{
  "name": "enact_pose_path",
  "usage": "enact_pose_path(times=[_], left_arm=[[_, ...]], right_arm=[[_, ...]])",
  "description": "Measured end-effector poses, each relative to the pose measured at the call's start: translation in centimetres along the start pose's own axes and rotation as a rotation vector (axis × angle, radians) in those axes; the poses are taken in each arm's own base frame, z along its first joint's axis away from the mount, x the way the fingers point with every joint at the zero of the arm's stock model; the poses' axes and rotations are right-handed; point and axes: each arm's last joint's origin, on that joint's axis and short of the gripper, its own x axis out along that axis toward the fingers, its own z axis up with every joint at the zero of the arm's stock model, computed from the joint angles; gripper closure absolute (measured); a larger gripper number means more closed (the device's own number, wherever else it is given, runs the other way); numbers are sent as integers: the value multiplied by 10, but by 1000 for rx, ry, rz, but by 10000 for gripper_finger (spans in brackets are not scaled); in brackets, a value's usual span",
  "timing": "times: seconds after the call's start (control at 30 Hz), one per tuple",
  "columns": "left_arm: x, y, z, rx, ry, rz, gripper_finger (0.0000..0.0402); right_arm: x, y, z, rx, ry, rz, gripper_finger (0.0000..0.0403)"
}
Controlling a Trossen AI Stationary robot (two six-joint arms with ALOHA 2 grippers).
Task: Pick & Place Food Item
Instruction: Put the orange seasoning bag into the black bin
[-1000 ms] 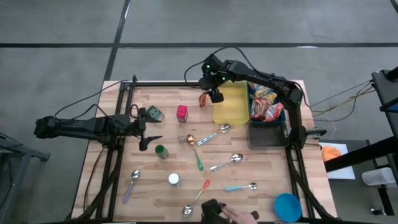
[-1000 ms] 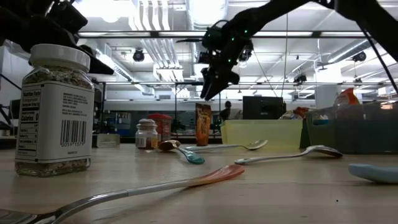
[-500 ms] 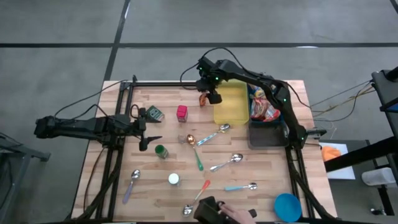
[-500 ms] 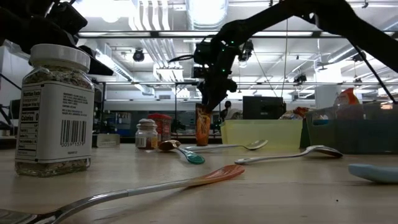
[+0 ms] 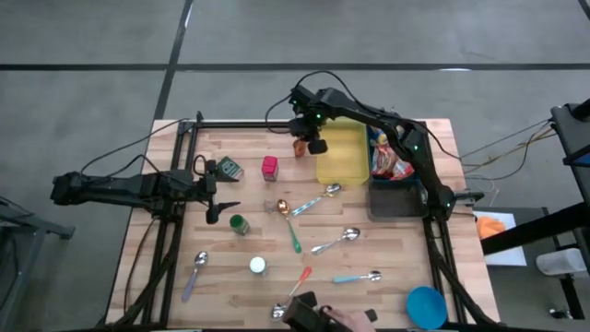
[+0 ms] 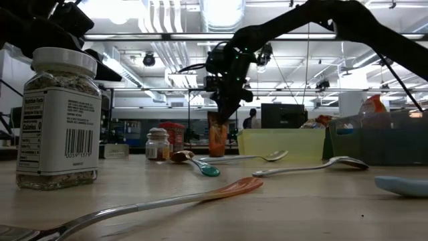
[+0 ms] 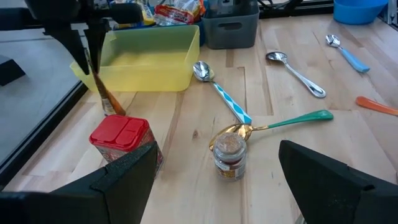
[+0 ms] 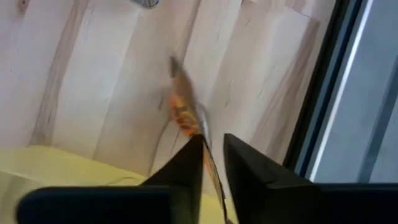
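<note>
A flat orange food packet (image 5: 299,148) stands on its lower end on the wooden table, just left of the yellow bin (image 5: 341,157) at the far side. My right gripper (image 5: 314,144) is above it and shut on its top; the low view shows the packet (image 6: 217,136) under the fingers (image 6: 226,107). My left gripper (image 5: 224,192) waits open at the table's left side, holding nothing; its wrist view shows the tilted packet (image 7: 104,93) farther off. My right gripper pinches the packet's upper edge (image 8: 200,134) between its two fingers, coming steeply from above. The thin packet runs edge-on between the fingers. It leans a little, and its lower end (image 7: 115,111) rests on the table.
A dark blue bin (image 5: 396,184) with snack packets stands right of the yellow bin. A red-lidded jar (image 5: 269,167), a green-lidded jar (image 5: 239,224), a white-lidded jar (image 5: 257,266) and several spoons lie across the middle. A blue bowl (image 5: 426,306) and a person's hand (image 5: 323,318) are at the near edge.
My right gripper has come down onto the orange packet, tipping to point more steeply downward, and has shut on its top edge. The packet still stands on the table and now leans slightly.
</note>
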Motion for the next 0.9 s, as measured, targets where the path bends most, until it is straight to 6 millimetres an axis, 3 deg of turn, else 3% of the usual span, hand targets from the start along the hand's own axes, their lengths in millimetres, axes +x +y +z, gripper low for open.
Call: enact_pose_path(times=[0.13,0.37,0.7,0.9], left_arm=[[0,0,0,0,0,0,62],[0,0,0,0,1,0,62],[0,0,0,0,2,0,62],[0,0,-1,1,7,-1,62]], right_arm=[[-3,3,0,9,9,16,389],[-7,3,0,71,3,9,391],[-44,17,11,109,-44,-4,395],[-48,19,13,114,-57,-11,396]])
